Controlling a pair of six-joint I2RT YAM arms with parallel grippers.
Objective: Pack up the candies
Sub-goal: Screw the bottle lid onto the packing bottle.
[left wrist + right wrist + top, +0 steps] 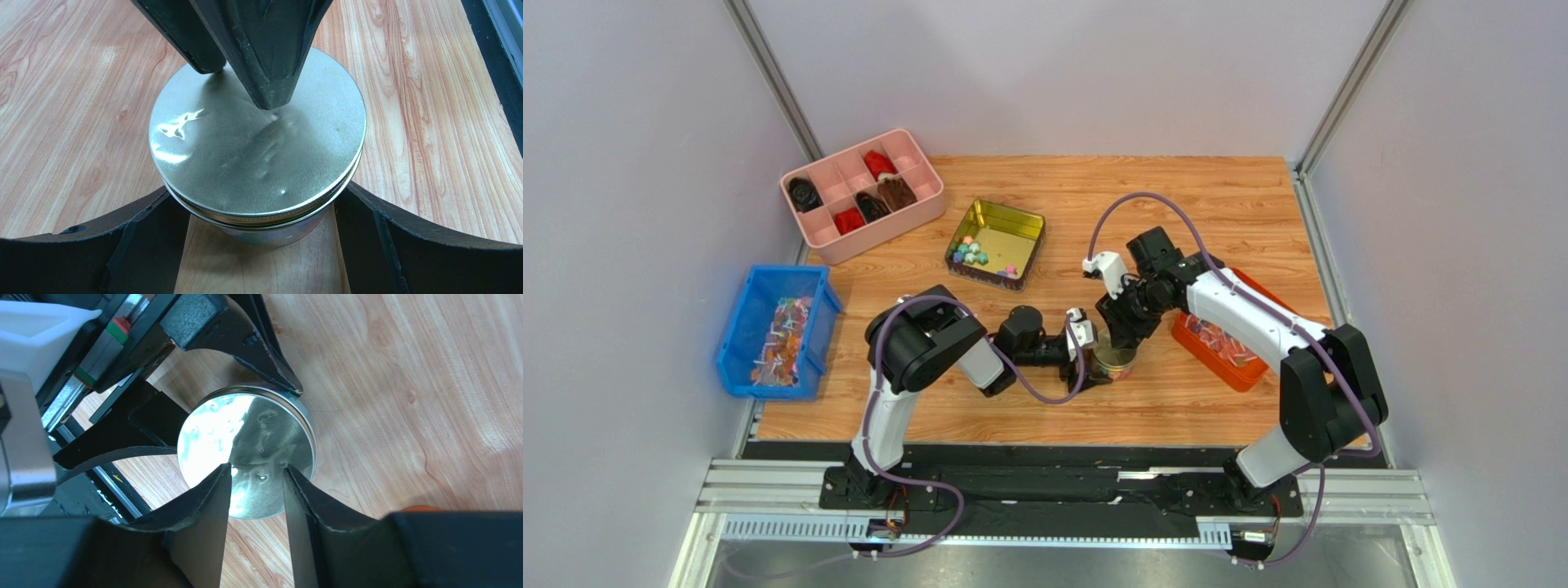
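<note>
Your candies (pixel 978 255) are small stars in pastel blue, green, pink and yellow. They lie bunched loose in the near-left corner of a square gold tin (pixel 1011 226), and a few more lie in its near-right corner. That tin sits in the far-left part of the desk, just right of a pink compartment tray (pixel 879 233) at the far-left corner. The tray holds dark red and brown pieces (pixel 879 184).

Near the middle of the desk's near edge stands a round jar (pixel 1118 360) with a silver metal lid (pixel 258 141) on it, so you cannot tell what is inside. Your left gripper (pixel 258 211) reaches in low from the left. Its 2 fingers (pixel 147 239) sit against opposite sides of the jar just under the lid, clamped on it. Your right gripper (pixel 258 471) points down from above, its 2 fingers partly apart with nothing between them. The tips are down at the lid's top face, but you cannot tell whether they press it.

A blue bin (pixel 744 331) of twist-wrapped sweets (pixel 783 337) sits just beyond the desk's left edge. An orange tray (pixel 1234 368) lies by the right edge, under your right arm.
</note>
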